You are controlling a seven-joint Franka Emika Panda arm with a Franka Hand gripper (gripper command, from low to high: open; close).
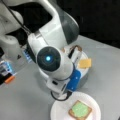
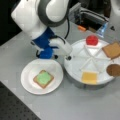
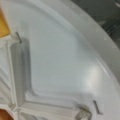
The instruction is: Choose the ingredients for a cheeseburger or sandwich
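Observation:
A tan-brown toast square topped by a green disc (image 2: 43, 78) lies on the round white paper plate (image 2: 28, 82); the same sandwich (image 1: 80, 110) shows in both front views. On the divided white tray (image 2: 75, 72) rest a red disc (image 2: 92, 40) and another toast square (image 2: 111, 50). My gripper (image 2: 67, 57) hangs over the tray's left rim, beside the plate, touching no food. The wrist view looks down into a bare tray compartment (image 3: 60, 57). In a front view the arm (image 1: 50, 60) hides the fingers.
The tray also holds a yellow-orange cheese square (image 2: 89, 77) and a dark brown disc (image 2: 113, 70). Behind the tray stand dark equipment and an orange piece (image 2: 81, 28). The table (image 2: 75, 105) is grey, with a black mat at a front view's bottom left.

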